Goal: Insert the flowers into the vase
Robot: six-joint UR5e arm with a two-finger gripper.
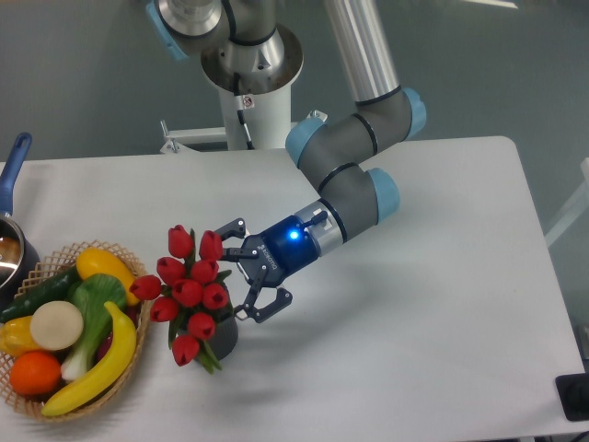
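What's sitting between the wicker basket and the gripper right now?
In the fixed camera view, the flowers standing in the vase fill that stretch between the basket and the open gripper.

A white table (414, 304) carries the vase (224, 337), a wicker basket (138, 318) and a pot (11, 249).

the flowers (189, 293) look like shiny red plastic. the vase (225, 335) is dull dark grey. the basket (136, 276) is rough woven straw. the desk (414, 331) is smooth, flat white. the pincer (250, 272) is dark, hard metal or plastic.
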